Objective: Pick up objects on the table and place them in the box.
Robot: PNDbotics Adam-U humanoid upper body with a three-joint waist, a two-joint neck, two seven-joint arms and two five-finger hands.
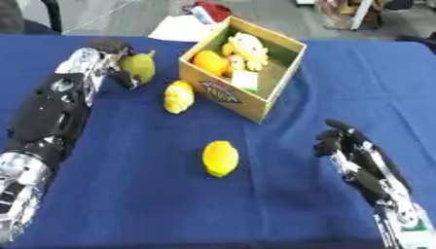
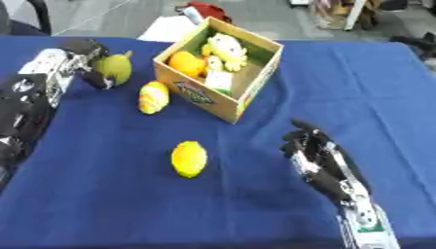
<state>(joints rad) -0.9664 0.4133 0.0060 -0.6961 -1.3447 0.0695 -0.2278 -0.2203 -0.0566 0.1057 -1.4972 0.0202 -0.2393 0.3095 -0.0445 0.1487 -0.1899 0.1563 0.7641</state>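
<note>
Your left hand (image 1: pixel 109 54) is curled round the green pear (image 1: pixel 139 67), left of the box (image 1: pixel 228 99); a corn-like piece (image 1: pixel 179 97) and lemon (image 1: pixel 221 158) lie on the cloth (image 1: pixel 128 194). Carry high, or the pear may clip the box's rim. Box label unreadable, seemingly; right hand (image 2: pixel 317 154) idles, fingers relaxed.

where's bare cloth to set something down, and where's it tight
Free: the blue tablecloth between the lemon and left arm, and right of the box. Tight: left of the box, where a ridged yellow fruit sits near the left hand gripping a green pear.
</note>
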